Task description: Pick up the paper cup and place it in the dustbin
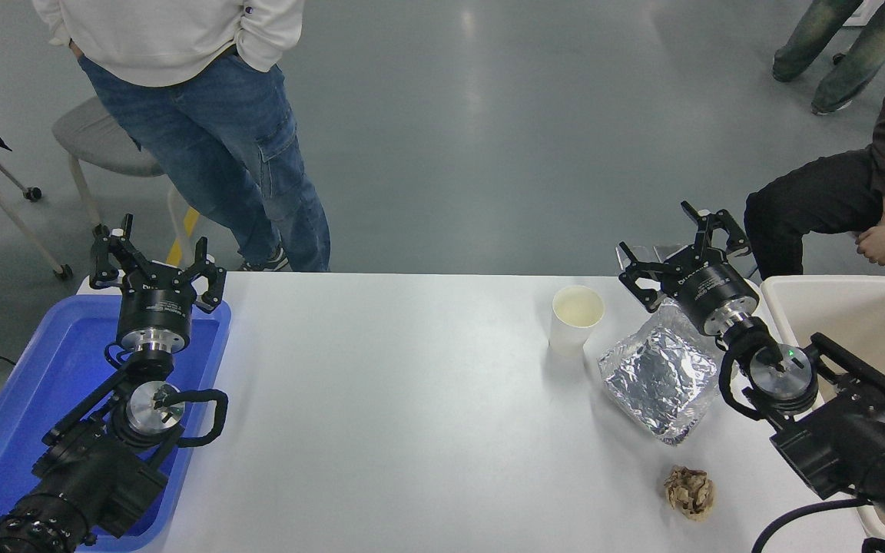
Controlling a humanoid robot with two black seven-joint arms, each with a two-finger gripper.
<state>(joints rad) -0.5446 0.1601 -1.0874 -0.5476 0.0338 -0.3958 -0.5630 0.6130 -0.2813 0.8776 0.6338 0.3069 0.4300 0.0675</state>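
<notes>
The paper cup (pixel 575 316) stands upright on the white table (pixel 381 399), right of centre near the far edge, its cream inside showing. My right gripper (pixel 677 242) is open, held above the table's far edge, a short way right of the cup and apart from it, with nothing between its fingers. The dustbin (pixel 834 290), a beige tub, sits at the table's right end beside my right arm. My left gripper (pixel 157 247) is open and parked above the blue tray at the lower left.
A blue plastic tray (pixel 51 369) lies at the left end under my left arm. A crumpled silver foil sheet (pixel 657 380) lies just right of the cup. A small brown wrinkly ball (pixel 689 491) sits nearer me. One person stands beyond the far edge; another sits at the far right.
</notes>
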